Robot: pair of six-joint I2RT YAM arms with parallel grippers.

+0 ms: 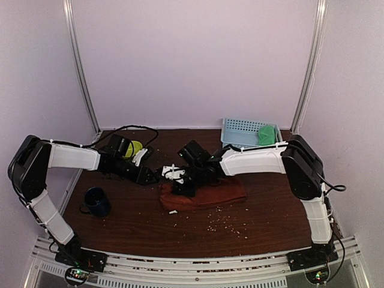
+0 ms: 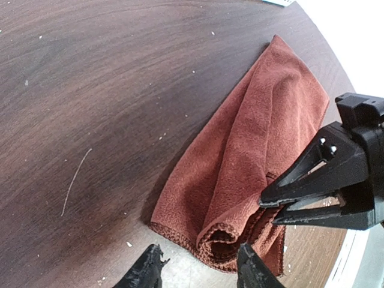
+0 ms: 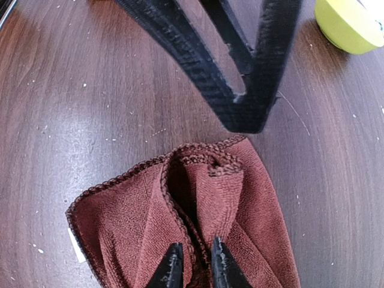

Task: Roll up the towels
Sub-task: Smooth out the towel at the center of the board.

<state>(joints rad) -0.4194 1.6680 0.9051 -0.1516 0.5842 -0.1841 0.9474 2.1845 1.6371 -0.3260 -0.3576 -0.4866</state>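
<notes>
The rust towel (image 1: 210, 193) lies loosely folded in the middle of the table, its near-left end curled into a small roll (image 2: 225, 240). My right gripper (image 3: 195, 255) is closing on a fold of it (image 3: 204, 210), and sits over its left end in the top view (image 1: 185, 183). My left gripper (image 2: 201, 273) is open just beside that curled end, its fingers (image 3: 240, 66) apart from the cloth; it shows in the top view (image 1: 153, 179). The green towel (image 1: 266, 135) lies bunched in the light-blue basket (image 1: 240, 127).
A dark blue mug (image 1: 96, 201) stands at the front left. A yellow-green bowl (image 1: 135, 148) sits behind the left arm and shows in the right wrist view (image 3: 348, 24). Crumbs are scattered on the table in front of the towel.
</notes>
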